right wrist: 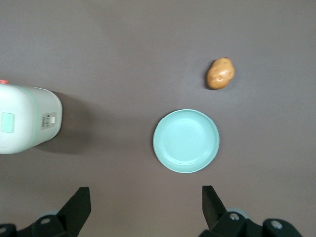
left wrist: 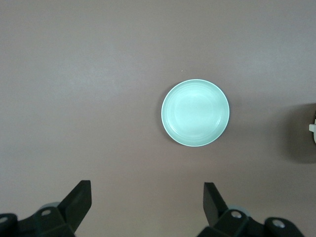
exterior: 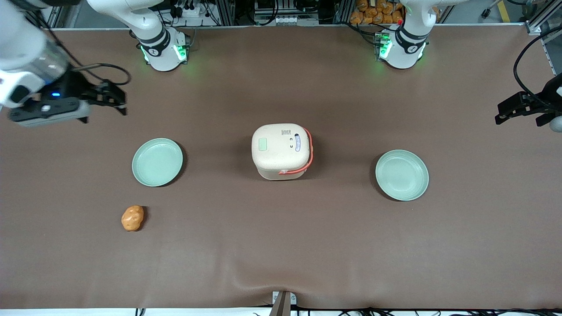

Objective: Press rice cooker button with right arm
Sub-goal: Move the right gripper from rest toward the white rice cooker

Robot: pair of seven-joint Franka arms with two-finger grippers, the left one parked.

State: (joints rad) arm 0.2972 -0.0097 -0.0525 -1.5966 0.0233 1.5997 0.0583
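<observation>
Brown table cloth [exterior: 281, 245] w/ rice cooker [exterior: 281, 151] centred; tool [exterior: 115, 100] spread, well apart from it.

No legible text or labels.

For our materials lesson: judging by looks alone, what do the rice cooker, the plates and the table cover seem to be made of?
Rice cooker: likely matte cream plastic; rounded moulded corners, no glare.
Plates: mint plastic or glazed ceramic; smooth with a soft sheen, unclear which.
Table cover: brown fabric or vinyl; it wrinkles at the edge.
Gripper, open, hangs apart from all.
</observation>
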